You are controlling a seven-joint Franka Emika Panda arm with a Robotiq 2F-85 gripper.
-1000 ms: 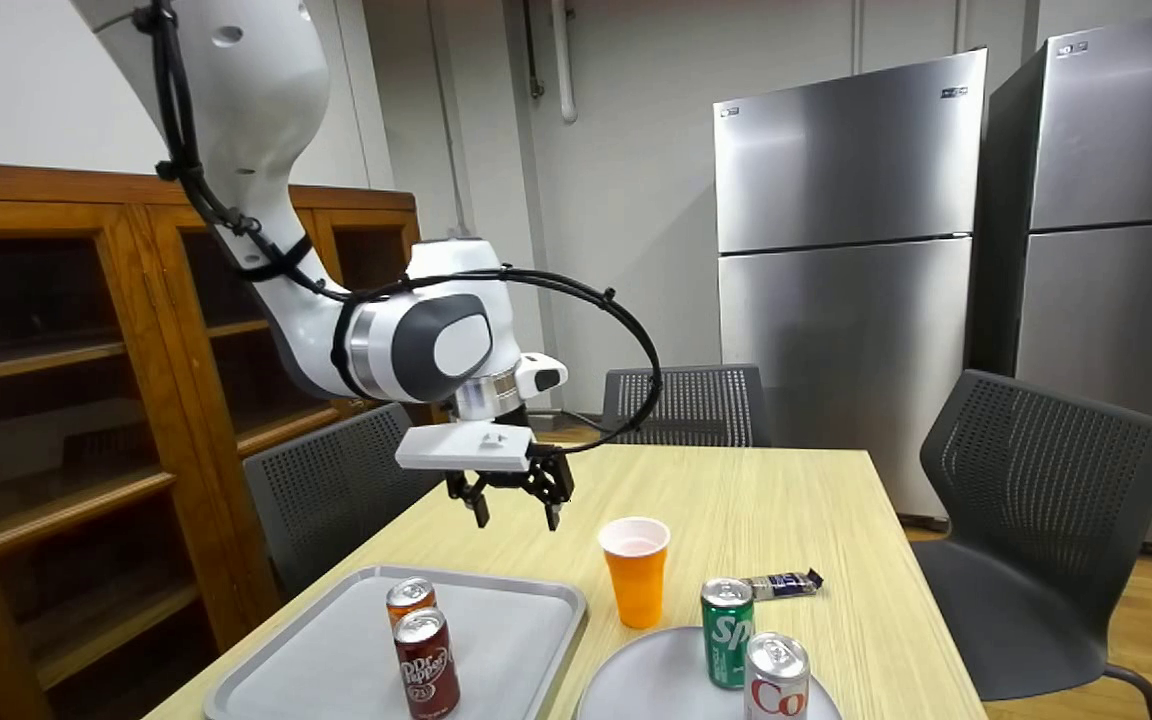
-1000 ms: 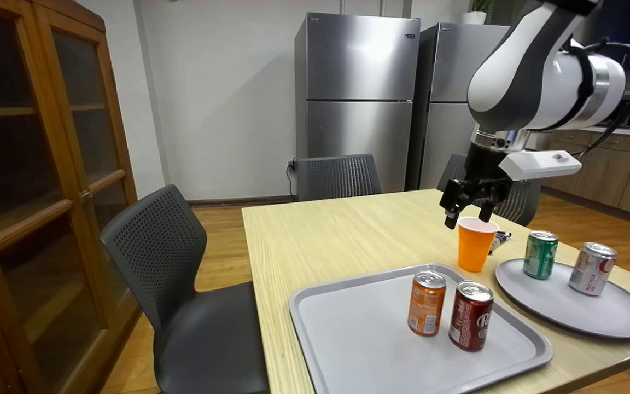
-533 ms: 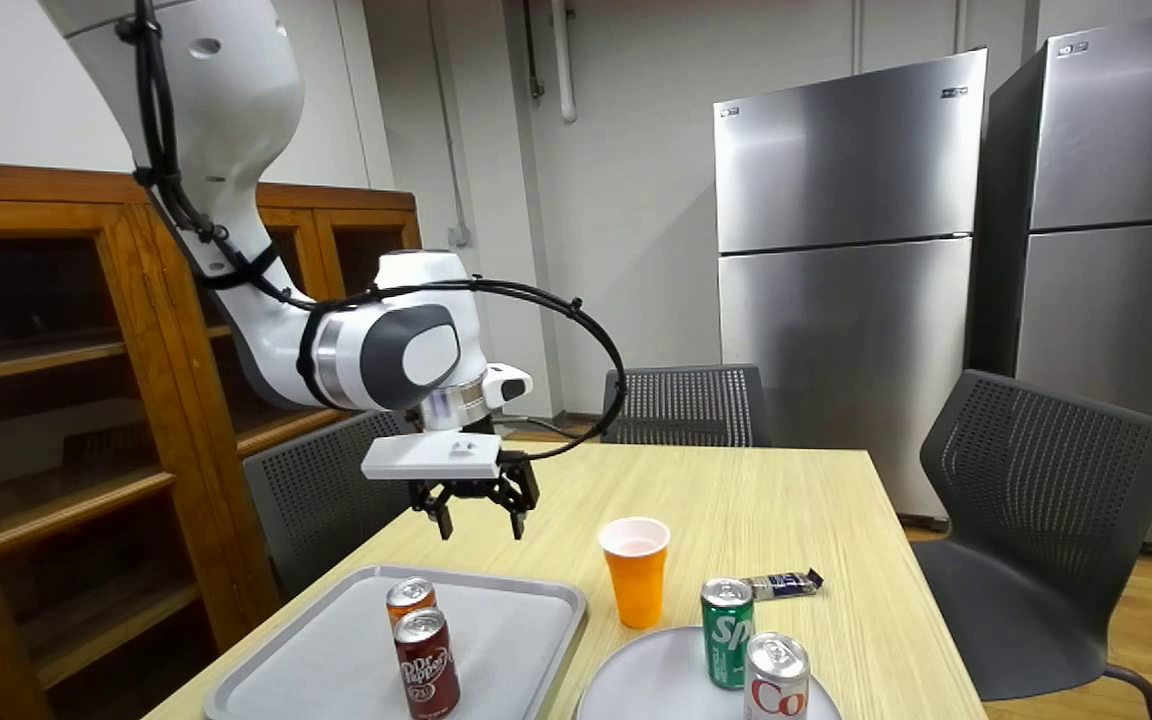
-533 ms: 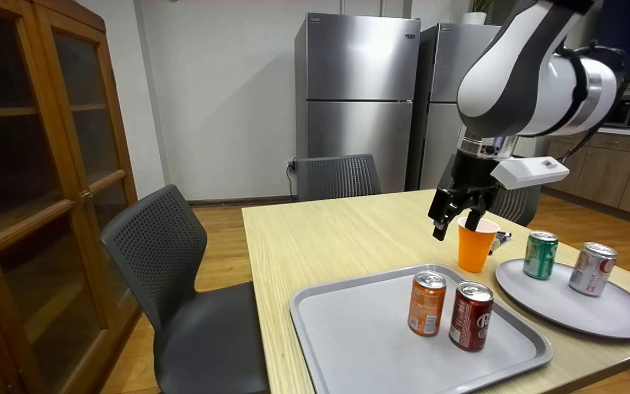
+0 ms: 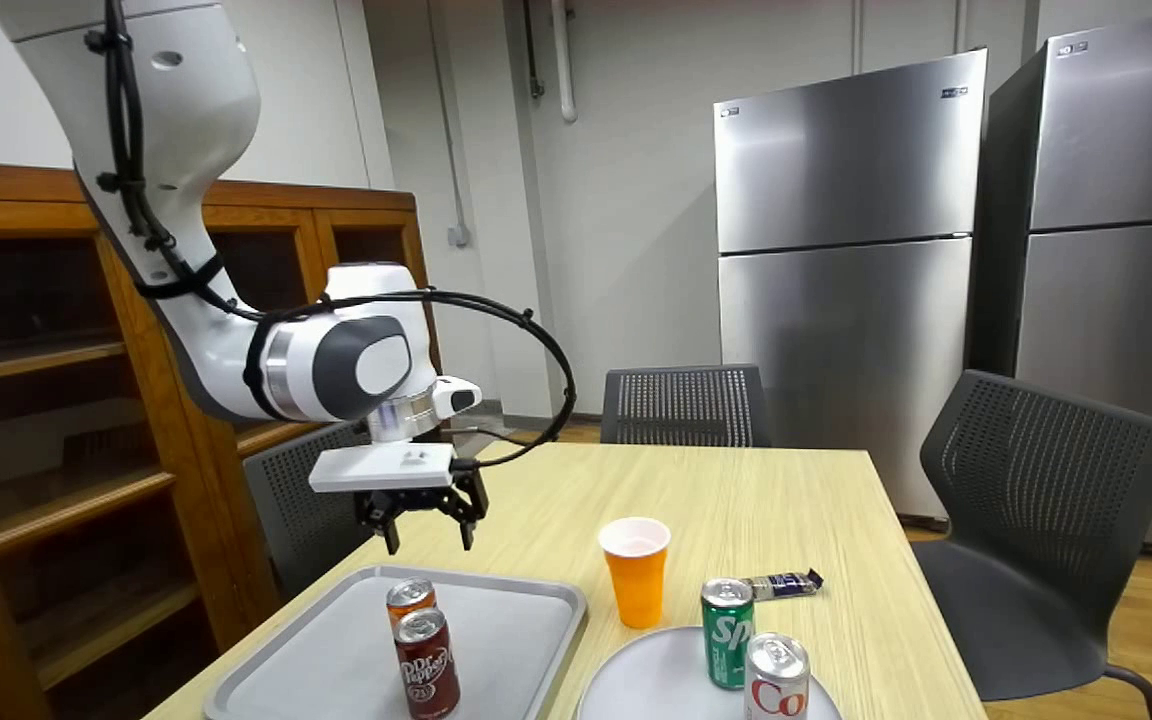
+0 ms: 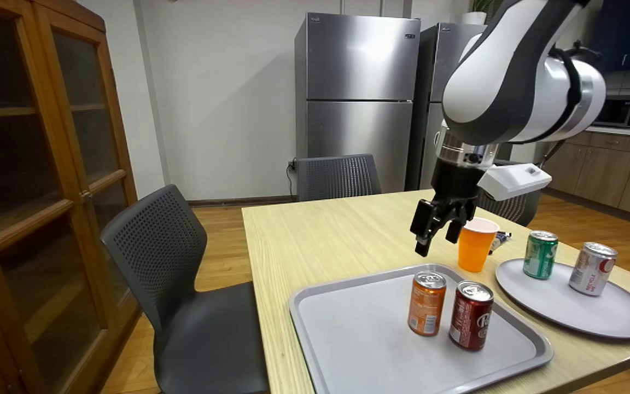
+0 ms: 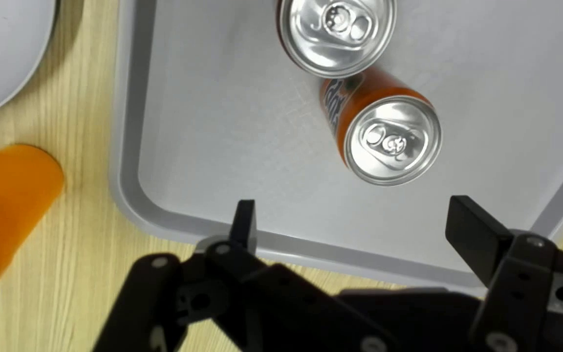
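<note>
The white-and-grey jointed robot arm [image 5: 226, 355] slopes down in a bent curve. Its black two-jawed pincer [image 5: 430, 545] points downward, jaws spread wide.

Near the fingers [image 7: 474, 234]: one orange cup [image 5: 639, 590], upright on the desk [image 5: 736, 500]; farther from them: one slim packet [image 5: 784, 586], one grey plate [image 6: 569, 313] bearing a green can [image 6: 540, 256] and a silver can [image 6: 593, 270]; well apart: dark chairs [image 5: 1046, 490], steel refrigerators [image 5: 846, 350], wooden cabinet [image 6: 36, 221].
</note>
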